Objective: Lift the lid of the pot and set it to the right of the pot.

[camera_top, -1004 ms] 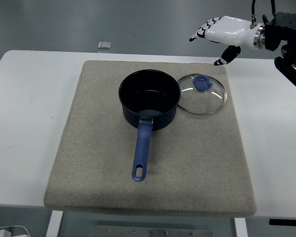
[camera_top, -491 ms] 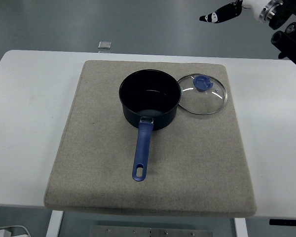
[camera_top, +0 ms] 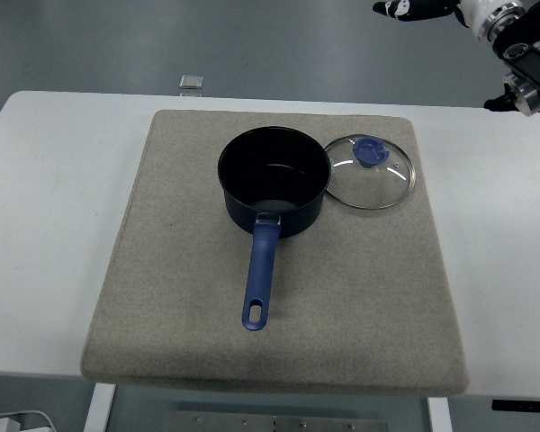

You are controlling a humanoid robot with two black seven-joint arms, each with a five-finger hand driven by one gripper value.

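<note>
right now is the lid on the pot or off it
Off. The glass lid lies flat on the grey mat, knob up, right of the open dark blue pot, touching its rim.

Open pot (camera_top: 273, 180) mid-mat with handle (camera_top: 260, 274) jutting toward near edge, glass lid (camera_top: 370, 171) flat against its right side, bare mat (camera_top: 175, 270) left, front and right, bare table (camera_top: 45, 225) beyond, right hand (camera_top: 423, 9) high at far right corner.
</note>
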